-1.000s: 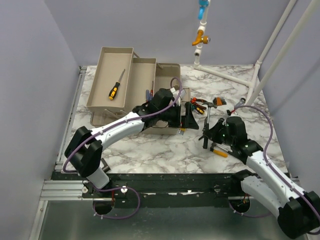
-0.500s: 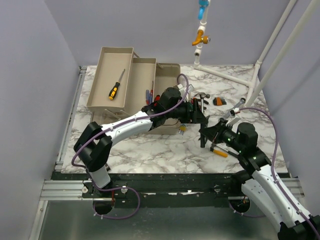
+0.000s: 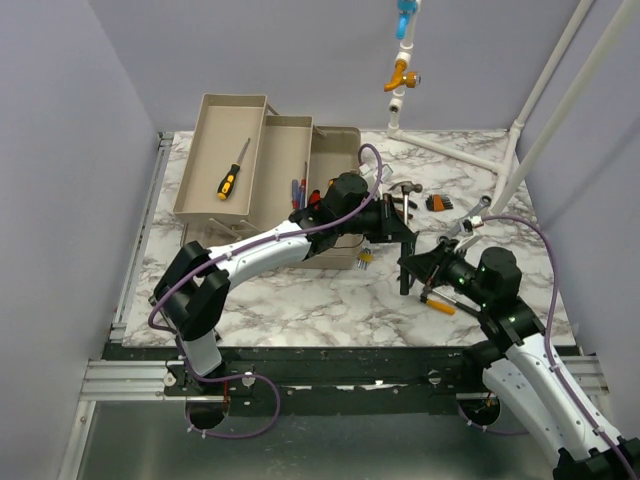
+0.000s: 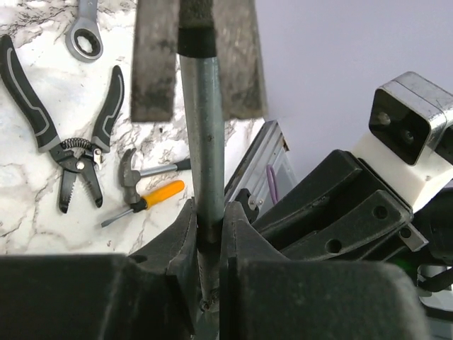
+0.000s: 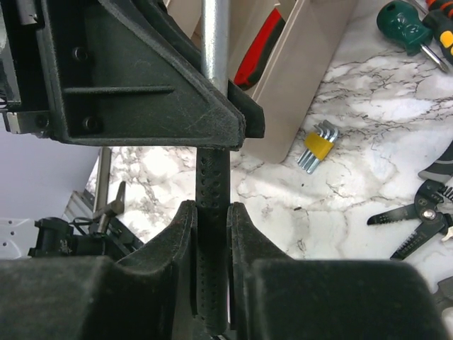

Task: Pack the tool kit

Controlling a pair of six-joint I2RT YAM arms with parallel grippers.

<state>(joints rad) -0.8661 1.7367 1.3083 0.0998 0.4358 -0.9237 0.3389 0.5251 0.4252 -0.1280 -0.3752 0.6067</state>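
A hammer with a steel shaft (image 4: 203, 142) and a black dotted grip (image 5: 212, 184) spans between my two grippers just right of the toolbox, its head (image 3: 403, 189) pointing away. My left gripper (image 4: 210, 212) is shut on the shaft. My right gripper (image 5: 211, 212) surrounds the grip with thin gaps at both pads, so it stands slightly open. In the top view the left gripper (image 3: 400, 232) and right gripper (image 3: 410, 270) meet tip to tip. The open toolbox (image 3: 338, 140) has its beige trays (image 3: 235, 105) fanned out left, one holding a yellow-black screwdriver (image 3: 230, 178).
Loose on the marble: black pliers (image 4: 71, 152), a small hammer (image 4: 131, 177) beside an orange screwdriver (image 4: 145, 202), a ratchet wrench (image 4: 85, 39), yellow hex keys (image 5: 318, 149) at the box's corner, and a green-handled screwdriver (image 5: 400, 21). White pipe frame (image 3: 520, 130) stands back right.
My left arm swung right from the toolbox and its gripper closed on the hammer's shaft. My right gripper's jaws eased apart around the grip.
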